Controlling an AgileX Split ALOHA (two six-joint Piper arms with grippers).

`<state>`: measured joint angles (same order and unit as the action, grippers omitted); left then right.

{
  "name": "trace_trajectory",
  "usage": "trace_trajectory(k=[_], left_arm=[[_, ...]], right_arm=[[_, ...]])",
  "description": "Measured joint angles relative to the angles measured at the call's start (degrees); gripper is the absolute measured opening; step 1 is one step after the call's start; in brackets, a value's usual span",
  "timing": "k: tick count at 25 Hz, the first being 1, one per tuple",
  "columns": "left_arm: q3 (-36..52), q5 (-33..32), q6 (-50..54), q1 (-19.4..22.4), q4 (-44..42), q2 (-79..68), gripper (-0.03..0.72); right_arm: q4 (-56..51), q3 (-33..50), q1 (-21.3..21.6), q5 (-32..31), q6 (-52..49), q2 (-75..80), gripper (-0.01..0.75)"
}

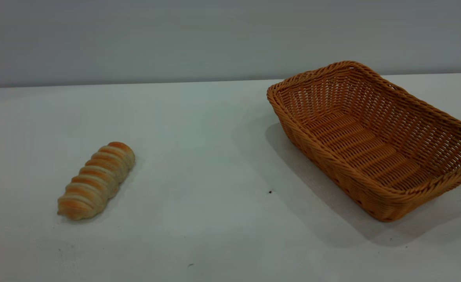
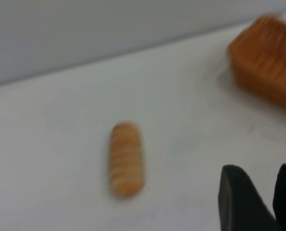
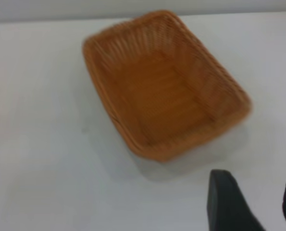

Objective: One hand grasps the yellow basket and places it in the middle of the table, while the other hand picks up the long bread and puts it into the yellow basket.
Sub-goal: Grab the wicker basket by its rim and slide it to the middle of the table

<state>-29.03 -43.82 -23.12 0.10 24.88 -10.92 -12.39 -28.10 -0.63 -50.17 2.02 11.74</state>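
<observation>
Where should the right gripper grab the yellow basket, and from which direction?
Probably the braided rim of the yellow basket, coming down from above with one finger inside and one outside. The sloping openwork sides give no flat grip; the rim is raised and unobstructed. The right gripper is open, clear of it.

The table [image 1: 199,129] lies open between the long bread [image 1: 96,181] at the left and the yellow basket [image 1: 375,139] at the right, which stand well apart.

No readable text, labels, brands or numbers anywhere: none on the yellow basket [image 1: 375,141], the long bread [image 1: 96,181], or the table [image 1: 215,156].
</observation>
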Motion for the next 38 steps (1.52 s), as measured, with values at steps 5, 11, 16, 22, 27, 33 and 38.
trace_trajectory(k=[5, 11, 16, 22, 27, 33, 38], left_arm=[[0.0, 12.4, -17.4, 0.0, 14.5, -16.4, 0.237], [-4.6, 17.7, -42.0, 0.0, 23.8, -35.9, 0.237], [-10.2, 22.1, -47.2, 0.0, 24.1, -47.7, 0.237], [-18.0, 24.0, -50.9, 0.0, 24.8, -59.0, 0.237], [-23.7, 24.2, -51.0, 0.0, 26.2, -67.7, 0.237], [-29.3, 24.2, -56.7, -0.6, 33.1, -77.2, 0.237], [-32.1, 25.9, -60.3, -2.8, 34.9, -81.6, 0.237]], right_arm=[[-5.2, 0.0, 0.0, 13.6, 0.0, 17.9, 0.417], [-9.3, -0.1, 0.0, 25.1, -0.6, 41.6, 0.486], [-14.1, -2.3, 0.0, 30.0, -1.0, 54.5, 0.491], [-16.8, -5.4, 0.1, 31.9, -1.2, 62.6, 0.492], [-19.5, -5.7, 2.8, 31.9, -4.0, 66.6, 0.492], [-20.6, -5.8, 4.5, 33.4, -4.3, 71.8, 0.492], [-24.9, -5.8, 4.5, 34.7, -2.5, 77.3, 0.492]])
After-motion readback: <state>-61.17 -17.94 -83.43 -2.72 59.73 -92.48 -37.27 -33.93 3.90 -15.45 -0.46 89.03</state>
